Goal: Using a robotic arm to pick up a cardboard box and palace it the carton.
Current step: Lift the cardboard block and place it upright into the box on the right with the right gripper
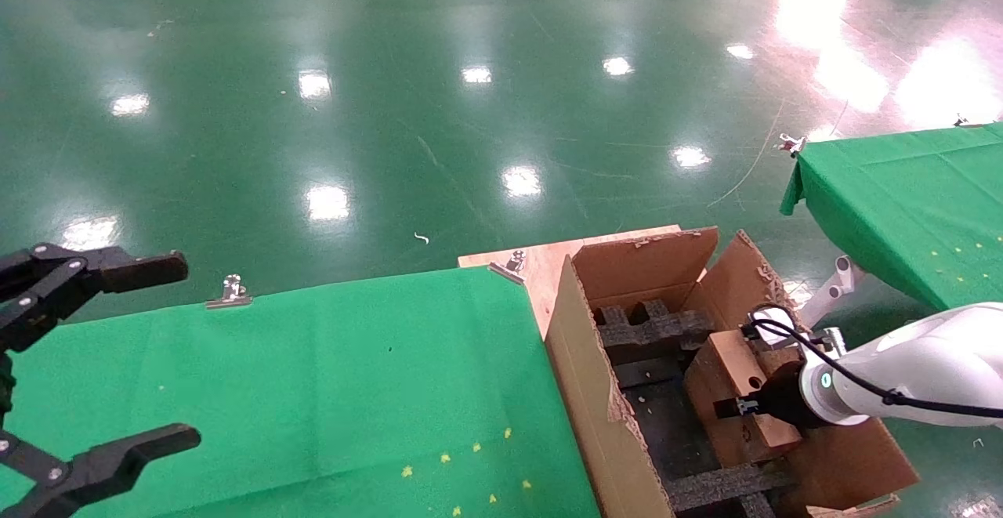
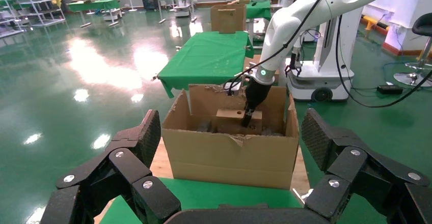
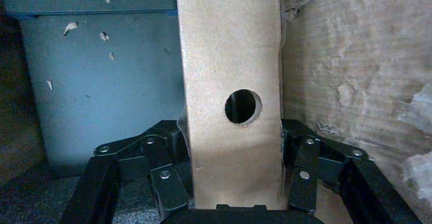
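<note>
Green bench (image 1: pixel 313 361) beside carton (image 1: pixel 595 393); right end effector (image 1: pixel 744 407) clamps cardboard box (image 1: pixel 733 369) inside carton; release pending. Left end effector (image 1: pixel 78 361) open, idle.

Visible items: one carton (image 1: pixel 595 393), one cardboard box (image 1: pixel 729 369), two grippers, left (image 1: pixel 117 361) and right (image 1: pixel 740 407), two green-covered tables (image 1: pixel 313 377), and three metal clips (image 1: pixel 229 292).
</note>
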`<act>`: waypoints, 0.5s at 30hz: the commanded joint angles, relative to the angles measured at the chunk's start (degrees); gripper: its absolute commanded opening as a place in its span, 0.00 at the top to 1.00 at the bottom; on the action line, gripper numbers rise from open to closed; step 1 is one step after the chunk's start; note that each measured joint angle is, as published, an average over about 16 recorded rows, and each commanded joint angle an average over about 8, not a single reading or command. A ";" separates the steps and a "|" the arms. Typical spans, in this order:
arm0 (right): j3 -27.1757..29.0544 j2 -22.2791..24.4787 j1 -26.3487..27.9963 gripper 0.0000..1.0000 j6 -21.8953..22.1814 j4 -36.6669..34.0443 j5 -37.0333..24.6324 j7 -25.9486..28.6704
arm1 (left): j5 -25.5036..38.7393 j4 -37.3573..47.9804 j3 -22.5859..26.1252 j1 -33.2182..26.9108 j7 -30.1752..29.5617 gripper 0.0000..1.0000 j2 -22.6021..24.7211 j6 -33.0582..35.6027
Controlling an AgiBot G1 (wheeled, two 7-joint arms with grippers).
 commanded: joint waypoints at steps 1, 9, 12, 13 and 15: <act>0.00 0.05 0.03 0.00 -0.05 0.10 -0.06 0.06 | 0.00 0.00 0.00 0.00 0.00 0.00 0.00 0.00; 0.09 0.75 0.57 0.00 0.24 1.01 -1.17 0.16 | 0.00 0.01 0.01 0.00 0.00 0.00 0.00 0.00; 0.12 1.16 0.81 0.00 0.29 1.62 -1.78 0.41 | 0.00 0.01 0.01 -0.01 0.01 0.00 0.00 0.00; 0.14 1.30 0.90 0.00 0.27 1.83 -1.97 0.52 | 0.00 0.01 0.01 -0.01 0.01 0.00 0.00 0.00; 0.19 1.58 1.11 0.00 0.21 2.24 -2.32 0.78 | -0.01 0.01 0.01 -0.01 0.01 0.00 0.00 0.00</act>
